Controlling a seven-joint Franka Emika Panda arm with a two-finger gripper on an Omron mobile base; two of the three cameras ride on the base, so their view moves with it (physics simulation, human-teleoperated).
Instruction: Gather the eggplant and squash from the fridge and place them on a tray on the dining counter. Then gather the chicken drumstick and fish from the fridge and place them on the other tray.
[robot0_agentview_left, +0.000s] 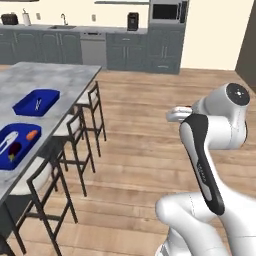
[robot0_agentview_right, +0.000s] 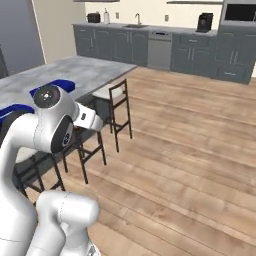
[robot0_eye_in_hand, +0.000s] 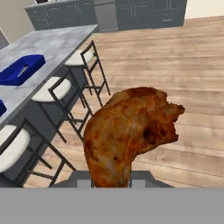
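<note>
The chicken drumstick (robot0_eye_in_hand: 129, 131), brown and roasted, hangs in front of the hand camera with my gripper (robot0_eye_in_hand: 111, 180) shut on its lower end; the fingertips show on either side of it. My hand (robot0_agentview_left: 178, 114) is held up over the wooden floor, right of the dining counter (robot0_agentview_left: 55, 75). Two blue trays lie on that counter. The near tray (robot0_agentview_left: 25, 128) holds a dark eggplant (robot0_agentview_left: 15, 148), an orange piece (robot0_agentview_left: 32, 134) and a pale long piece; I cannot tell which is the squash. The far tray (robot0_agentview_left: 30, 106) holds a thin pale thing (robot0_agentview_left: 39, 103), perhaps the fish.
Bar stools (robot0_agentview_left: 89, 102) stand in a row along the counter's right side, between my arm and the trays. Open wooden floor (robot0_agentview_left: 145, 125) stretches to the grey cabinets and dishwasher (robot0_agentview_left: 93, 50) on the far wall.
</note>
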